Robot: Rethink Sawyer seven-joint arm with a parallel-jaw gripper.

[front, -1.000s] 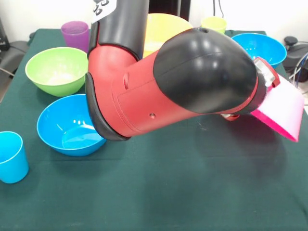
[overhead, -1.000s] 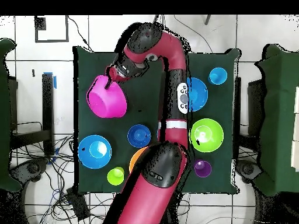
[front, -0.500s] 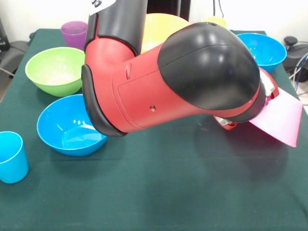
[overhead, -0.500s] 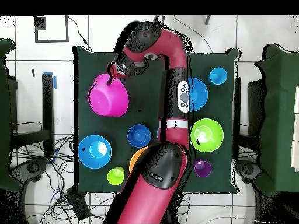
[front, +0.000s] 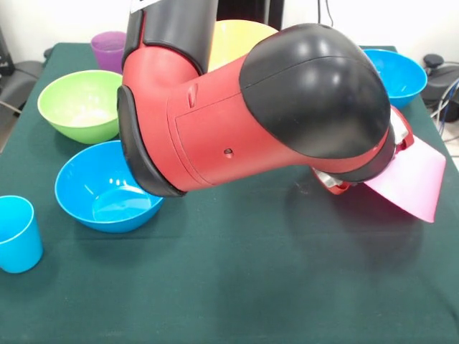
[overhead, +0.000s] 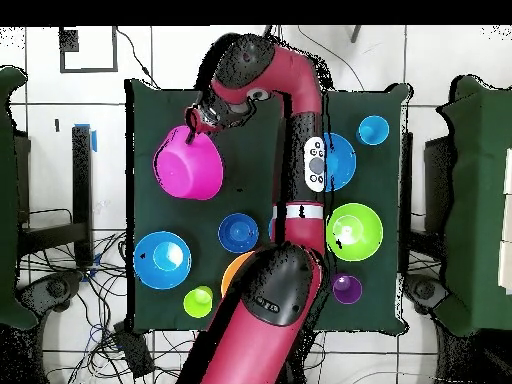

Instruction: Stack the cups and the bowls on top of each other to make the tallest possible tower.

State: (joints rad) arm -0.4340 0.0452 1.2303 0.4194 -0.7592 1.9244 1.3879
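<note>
Nearest the front camera, the light-blue cup is standing upright at the table's edge, with a blue bowl sitting open side up just behind it. Across from them I am holding the pink bowl. My gripper is pinching its rim between closed fingers, so the bowl is hanging tilted over the cloth rather than resting flat. I am gripping the rim because the bowl is too wide to grasp any other way. It is the biggest piece, so I judge it is meant as the tower's base, over the open cloth. Further back the green bowl is waiting, and beyond my arm the orange bowl and purple cup are sitting unstacked.
</note>
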